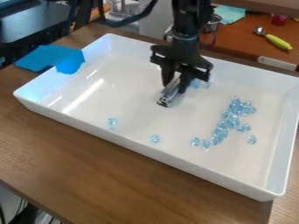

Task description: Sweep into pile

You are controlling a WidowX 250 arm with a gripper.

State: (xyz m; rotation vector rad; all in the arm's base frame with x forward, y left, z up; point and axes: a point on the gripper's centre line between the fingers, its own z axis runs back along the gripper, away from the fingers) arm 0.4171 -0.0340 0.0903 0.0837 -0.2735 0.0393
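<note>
The black gripper (175, 84) hangs over the upper middle of the white tray (146, 152), pointing down. It is shut on a short silvery piece of metal (167, 97), whose lower end is at or just above the tray floor. Pale blue clear pieces (224, 124) form a loose, slanting band in the right half of the tray. One stray piece (252, 139) lies right of the band, another (154, 138) near the front wall, and a small one (112, 122) farther left. More pieces (196, 83) sit behind the gripper, partly hidden by it.
Blue tape or cloth (53, 59) covers part of the tray's left rim. The tray's raised walls stand on a brown wooden table (105, 175). Behind are a yellow-green handled spoon (277, 41), a teal cloth (229, 14) and a metal container (210, 24).
</note>
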